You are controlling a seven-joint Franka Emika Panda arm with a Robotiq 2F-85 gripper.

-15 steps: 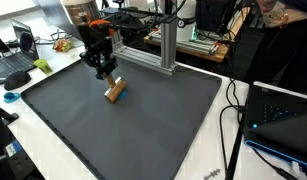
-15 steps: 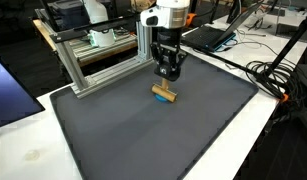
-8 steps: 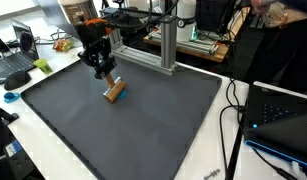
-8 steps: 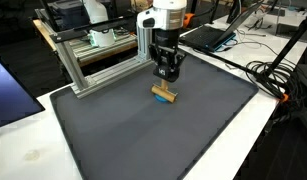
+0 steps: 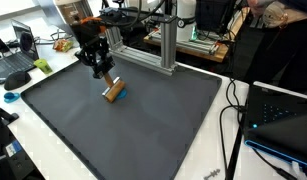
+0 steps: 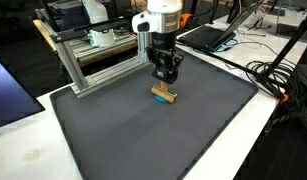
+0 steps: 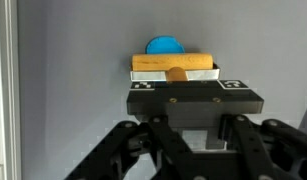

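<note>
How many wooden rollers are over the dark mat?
1: the wooden roller is held in the gripper over the mat, partly covering a blue disc. None appears hidden.

The gripper (image 6: pixel 165 72) is black under a white wrist section, and in the wrist view its body carries small black-and-white patterned markers (image 7: pixel 143 86). The roller (image 7: pixel 173 62) is pale tan wood with a lighter strip along its lower edge, and the round piece (image 7: pixel 165 46) behind it is bright blue. The mat (image 6: pixel 133 135) is plain dark grey with no pattern, the table (image 6: pixel 23 140) around it is white, the metal frame (image 6: pixel 98 68) is silver, and the cables (image 6: pixel 268 75) are black.
</note>
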